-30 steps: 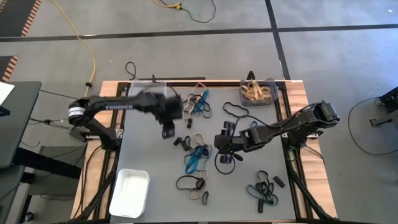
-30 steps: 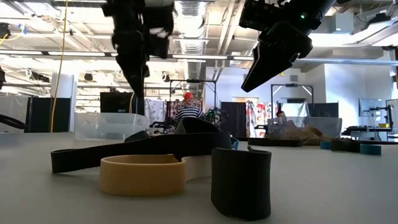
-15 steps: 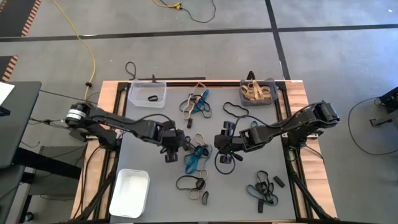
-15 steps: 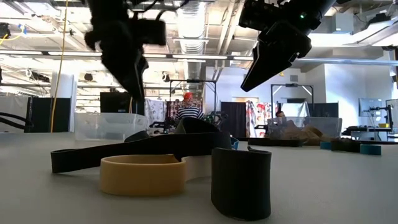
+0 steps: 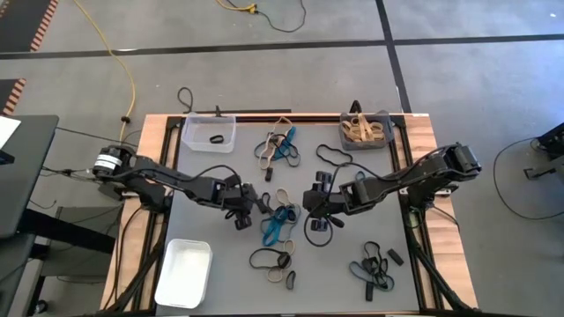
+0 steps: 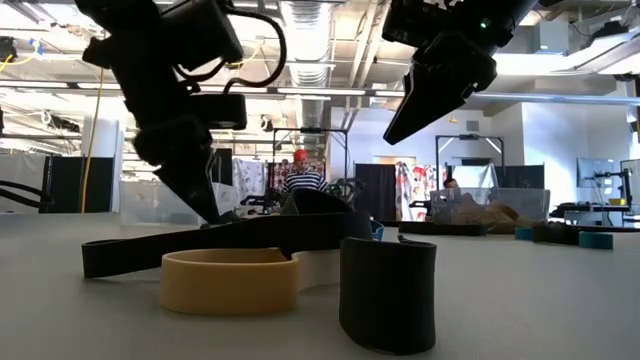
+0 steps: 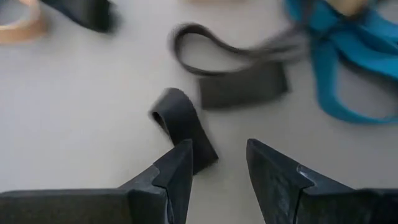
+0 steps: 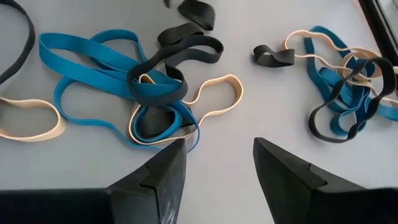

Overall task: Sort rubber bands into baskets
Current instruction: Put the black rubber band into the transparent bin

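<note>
Black, tan and teal rubber bands lie scattered on the grey table [image 5: 211, 224]. My left gripper [image 5: 249, 208] [image 7: 219, 158] is open and low over the table's middle. A small curled black band [image 7: 181, 121] lies just ahead of one of its fingers [image 7: 177, 168], and a longer black band [image 7: 233, 71] lies beyond that. My right gripper [image 5: 310, 204] [image 8: 217, 158] hangs open above a tangle of teal, black and tan bands [image 8: 149, 93]. The clear basket [image 5: 209, 132] holds one black band, the dark grey basket [image 5: 366, 129] holds tan ones, and the white basket [image 5: 183, 273] stands near left.
More band piles lie at the far middle [image 5: 280, 145], the near middle [image 5: 269, 260] and the near right [image 5: 370, 269]. In the low view, a tan band [image 6: 230, 280] and a black band [image 6: 388, 290] stand close to the camera. Wooden rails frame the table.
My left gripper has swung from beside the clear basket toward the table's middle and near edge. It has dropped steeply and tipped further from straight down, and it now hangs just over the small black bands. Its fingers have stayed open. No band has moved.
</note>
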You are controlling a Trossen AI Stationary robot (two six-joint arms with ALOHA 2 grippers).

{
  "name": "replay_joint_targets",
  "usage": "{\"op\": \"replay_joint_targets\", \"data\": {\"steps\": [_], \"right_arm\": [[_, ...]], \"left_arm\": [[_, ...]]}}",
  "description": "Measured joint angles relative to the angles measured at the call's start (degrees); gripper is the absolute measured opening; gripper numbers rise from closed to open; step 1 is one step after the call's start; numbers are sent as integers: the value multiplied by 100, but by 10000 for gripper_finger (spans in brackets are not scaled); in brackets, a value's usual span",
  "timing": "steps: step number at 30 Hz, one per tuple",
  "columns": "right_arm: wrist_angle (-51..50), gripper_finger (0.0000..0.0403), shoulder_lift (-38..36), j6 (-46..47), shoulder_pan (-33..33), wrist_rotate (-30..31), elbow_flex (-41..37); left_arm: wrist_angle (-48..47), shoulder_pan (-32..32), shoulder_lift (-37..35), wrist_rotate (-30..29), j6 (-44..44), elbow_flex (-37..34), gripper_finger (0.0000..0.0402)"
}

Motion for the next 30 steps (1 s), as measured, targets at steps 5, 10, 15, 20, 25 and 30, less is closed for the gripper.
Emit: {"op": "replay_joint_targets", "data": {"steps": [5, 10, 15, 20, 25, 30], "right_arm": [[63, 217, 0, -46, 0, 0, 0], [109, 217, 0, -58, 0, -4, 0], [108, 217, 0, -58, 0, -31, 0], [109, 217, 0, -58, 0, -32, 0], [117, 217, 0, -62, 7, -33, -2], [127, 217, 0, -78, 7, -31, -4]], "left_arm": [[86, 48, 0, -155, 2, -17, 141], [115, 114, 0, -434, 6, -17, 141], [113, 226, 14, -593, 50, -17, 141], [205, 290, 250, -442, 153, -2, 141], [225, 295, 428, -587, 247, 0, 141], [213, 397, 477, -641, 491, 0, 110]]}}
